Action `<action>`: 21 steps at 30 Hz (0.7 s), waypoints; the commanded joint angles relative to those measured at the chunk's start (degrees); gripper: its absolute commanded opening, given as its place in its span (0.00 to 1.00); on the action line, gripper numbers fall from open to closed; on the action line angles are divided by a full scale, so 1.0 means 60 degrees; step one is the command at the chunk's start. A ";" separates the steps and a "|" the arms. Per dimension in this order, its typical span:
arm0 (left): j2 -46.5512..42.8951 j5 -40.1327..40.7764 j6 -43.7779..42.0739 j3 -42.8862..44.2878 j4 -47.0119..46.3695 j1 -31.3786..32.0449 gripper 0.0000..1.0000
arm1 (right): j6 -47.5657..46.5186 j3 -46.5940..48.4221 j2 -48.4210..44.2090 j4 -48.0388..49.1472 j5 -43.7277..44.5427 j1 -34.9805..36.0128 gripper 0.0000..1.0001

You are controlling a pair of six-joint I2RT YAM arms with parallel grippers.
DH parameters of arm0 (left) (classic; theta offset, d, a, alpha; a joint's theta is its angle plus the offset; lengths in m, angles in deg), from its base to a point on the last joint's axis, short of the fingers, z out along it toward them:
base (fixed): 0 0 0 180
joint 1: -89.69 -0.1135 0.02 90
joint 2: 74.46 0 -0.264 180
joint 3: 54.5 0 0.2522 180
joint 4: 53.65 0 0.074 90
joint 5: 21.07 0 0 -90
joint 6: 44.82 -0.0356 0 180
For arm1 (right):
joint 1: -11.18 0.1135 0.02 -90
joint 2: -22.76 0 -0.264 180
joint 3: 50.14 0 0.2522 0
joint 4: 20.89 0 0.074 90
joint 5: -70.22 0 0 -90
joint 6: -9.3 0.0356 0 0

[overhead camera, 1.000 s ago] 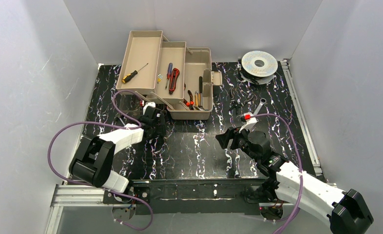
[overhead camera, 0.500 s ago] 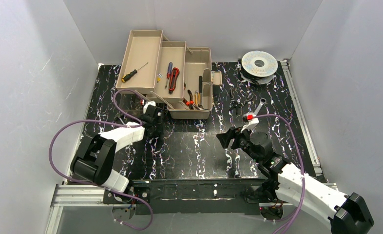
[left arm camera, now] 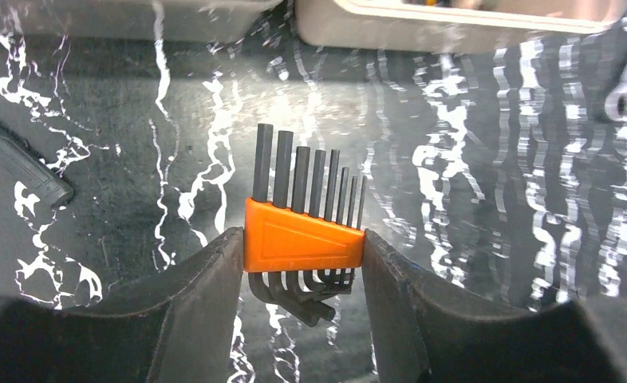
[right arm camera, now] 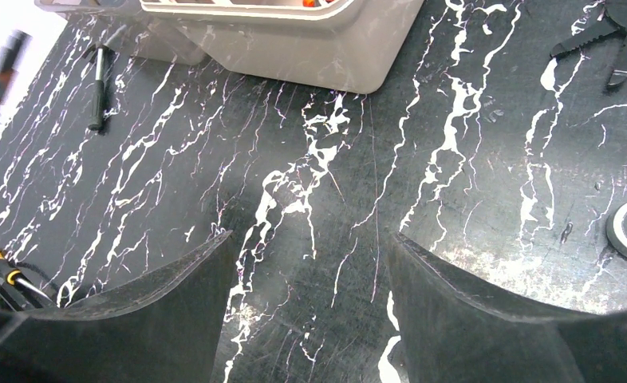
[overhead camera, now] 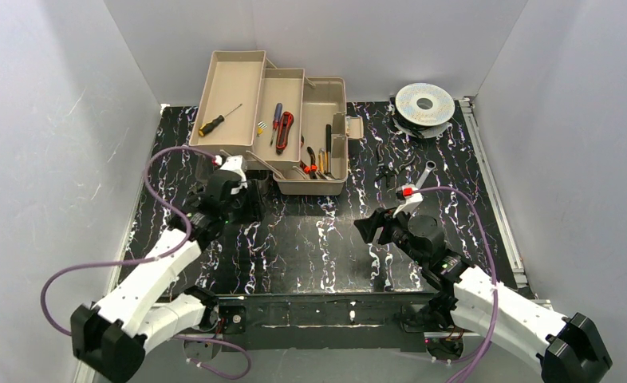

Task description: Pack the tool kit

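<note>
Left gripper [left arm camera: 301,254] jaws pinching orange plastic holder of dark hex keys [left arm camera: 298,240] by its ends, over black white-veined tabletop [left arm camera: 486,199]; right gripper [right arm camera: 306,243] jaws spread wide, empty; large beige plastic toolbox [overhead camera: 311,188] open at far side, trays fanned out

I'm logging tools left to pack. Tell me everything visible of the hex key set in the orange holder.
The hex key set is a row of dark metal L-shaped keys, graded thick to thin left to right, in an orange plastic-looking wedge holder. Straight ends point toward the toolbox; bent ends show below the holder. The left gripper clamps the holder's two ends over the table.
</note>
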 commanded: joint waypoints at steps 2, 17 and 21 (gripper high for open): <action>-0.1381 -0.0761 0.0070 0.1559 0.1291 0.0031 0.43 | 0.0011 0.0001 0.0119 0.0510 0.0032 -0.0008 0.76; 0.2642 0.1804 -0.2337 0.7949 0.2282 -0.0680 0.43 | -0.0038 -0.0044 0.0220 0.0618 0.0046 -0.0007 0.75; 0.3811 0.1711 -0.2471 0.8374 0.1992 -0.1556 0.43 | -0.0077 -0.0078 0.0048 0.0552 0.0192 -0.0005 0.75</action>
